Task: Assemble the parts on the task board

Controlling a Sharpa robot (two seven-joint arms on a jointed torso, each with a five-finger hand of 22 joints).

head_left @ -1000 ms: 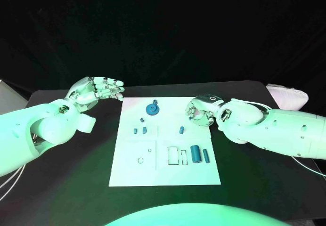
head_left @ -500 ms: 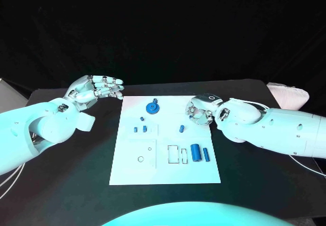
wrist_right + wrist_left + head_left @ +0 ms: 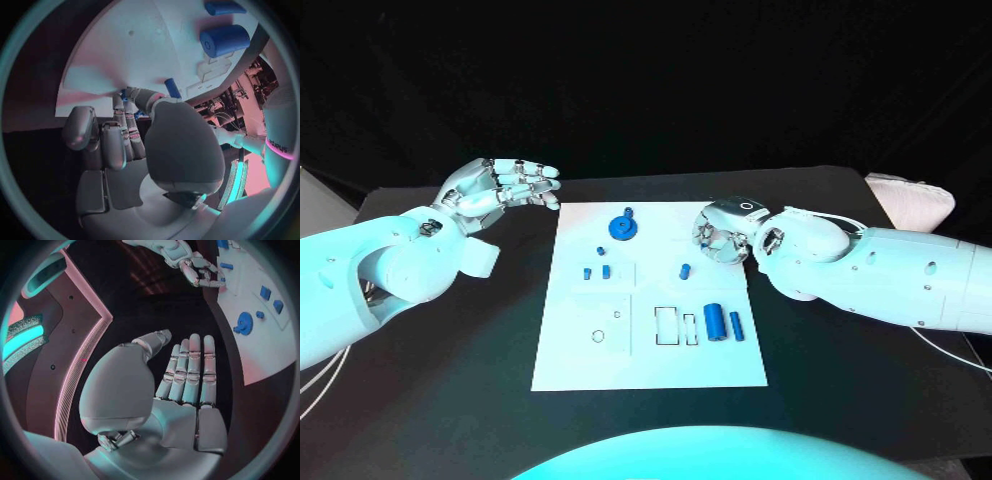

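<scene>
I'm seeing cyan-tinted light falling from above onto the task board [image 3: 653, 300], which is glowing bright against the dark surface [image 3: 848, 340] while the backdrop behind is staying almost black. On both wrist views the fisheye is bending straight edges hard toward the rim, and pink and teal reflections are sliding over the fingers [image 3: 187, 370]. Soft shadows are pooling under the right hand [image 3: 156, 145].

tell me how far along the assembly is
Little looks done: the parts, such as the gear and cylinders, lie separate on the board. Left hand hovers beside the board, holding nothing. Right hand is over its right edge, contents unclear.
</scene>
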